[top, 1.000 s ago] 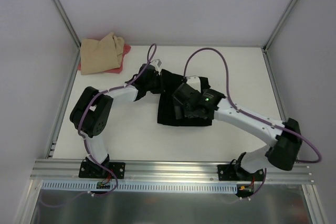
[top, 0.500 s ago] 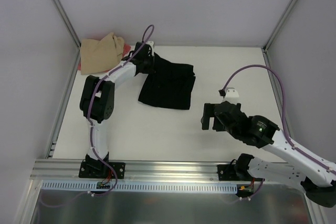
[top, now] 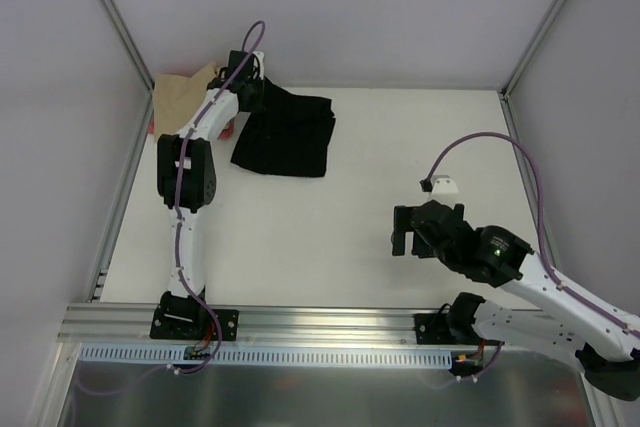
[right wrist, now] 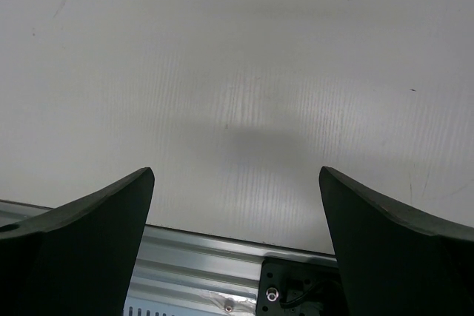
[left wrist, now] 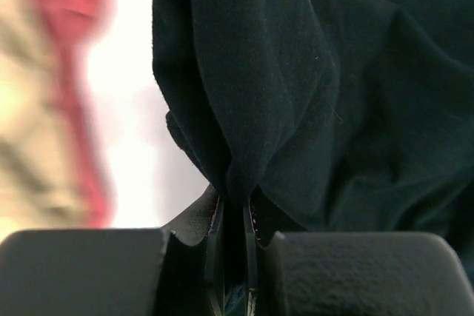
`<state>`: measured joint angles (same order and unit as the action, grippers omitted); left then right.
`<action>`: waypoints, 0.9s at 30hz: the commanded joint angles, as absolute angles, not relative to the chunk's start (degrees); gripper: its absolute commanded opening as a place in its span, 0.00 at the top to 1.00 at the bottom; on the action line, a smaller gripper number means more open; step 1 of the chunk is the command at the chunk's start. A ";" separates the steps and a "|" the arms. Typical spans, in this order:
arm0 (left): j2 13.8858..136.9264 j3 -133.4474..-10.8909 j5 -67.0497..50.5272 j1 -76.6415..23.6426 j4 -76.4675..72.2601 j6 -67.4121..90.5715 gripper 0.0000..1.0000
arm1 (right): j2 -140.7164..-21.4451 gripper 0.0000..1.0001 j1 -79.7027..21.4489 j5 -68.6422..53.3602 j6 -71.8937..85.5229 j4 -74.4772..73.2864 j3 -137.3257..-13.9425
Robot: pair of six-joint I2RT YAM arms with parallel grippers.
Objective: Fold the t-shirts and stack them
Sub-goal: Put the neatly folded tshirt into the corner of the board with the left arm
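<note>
The folded black t-shirt [top: 286, 135] lies at the table's back left, one corner lifted. My left gripper [top: 250, 90] is shut on that corner; in the left wrist view the black cloth [left wrist: 311, 94] hangs pinched between the jaws of the gripper [left wrist: 235, 209]. The tan t-shirt [top: 182, 99] lies on the pink-red t-shirt [top: 228, 127] in the back left corner, just left of the gripper; both show blurred in the left wrist view, tan [left wrist: 29, 123] and pink-red [left wrist: 74, 72]. My right gripper [top: 420, 229] is open and empty near the front right, over bare table [right wrist: 237, 109].
The metal frame rail [top: 330, 322] runs along the table's near edge and shows in the right wrist view [right wrist: 207, 257]. Upright frame posts [top: 115, 17] and white walls close the back and sides.
My left gripper has dragged the black t-shirt up and to the left toward the tan and pink-red pile. My right arm let go of it and withdrew to the front right.
</note>
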<state>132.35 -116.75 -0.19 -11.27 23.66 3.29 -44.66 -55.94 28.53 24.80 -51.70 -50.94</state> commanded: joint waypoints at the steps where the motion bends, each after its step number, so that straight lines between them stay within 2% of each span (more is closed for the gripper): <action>1: 132.01 -121.28 2.81 -8.97 24.61 -1.31 1.00 | -44.73 0.00 -55.46 30.41 24.61 -51.68 -49.49; 11: 134.38 -129.64 8.34 -8.53 24.00 -12.21 1.00 | -47.72 0.01 -54.32 29.36 24.52 -51.06 -47.64; 18: 134.12 -132.10 10.19 -7.21 23.20 -13.80 1.00 | -48.60 0.01 -52.56 28.21 23.20 -51.76 -47.73; 27: 128.77 -131.75 8.79 0.34 23.03 -12.66 1.00 | -47.90 0.00 -50.19 27.16 22.06 -52.30 -46.06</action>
<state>134.96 -129.16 7.73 -2.79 25.56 -12.40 -48.45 -50.98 27.38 22.87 -51.68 -46.61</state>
